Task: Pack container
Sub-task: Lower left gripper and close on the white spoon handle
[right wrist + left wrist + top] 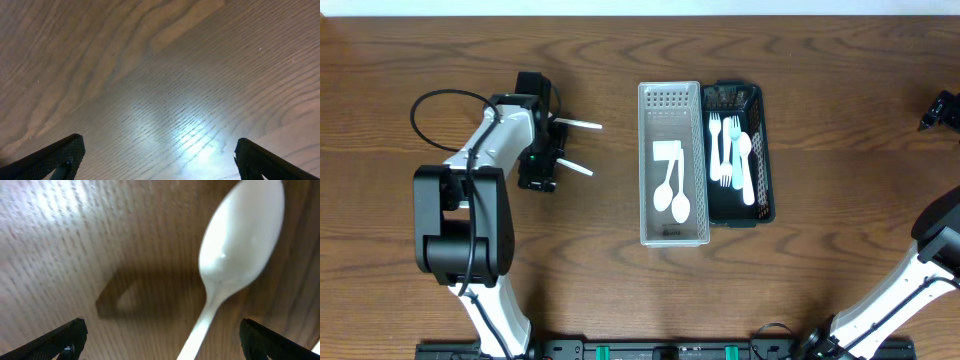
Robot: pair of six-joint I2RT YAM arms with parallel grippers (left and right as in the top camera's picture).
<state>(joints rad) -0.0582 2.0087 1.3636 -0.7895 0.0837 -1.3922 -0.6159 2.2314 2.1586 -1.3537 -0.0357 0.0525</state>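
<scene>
A white plastic spoon (240, 240) lies on the wooden table right under my left gripper (162, 325). Its handle runs down between the open black fingers (70, 335), nearer the right one, and neither finger touches it. From overhead, my left gripper (538, 150) hovers left of the trays, and two thin white utensil ends (578, 124) stick out to its right. A clear-white tray (644, 170) holds two white spoons (672, 195). Beside it, a black tray (767, 170) holds white and pale-blue forks (725, 145). My right gripper (159, 145) is open over bare wood, at the far right edge (942, 108).
Both trays stand side by side in the middle of the table, long sides touching. The left arm's base and cable (460, 230) take up the left side. The right arm (930, 260) rises along the right edge.
</scene>
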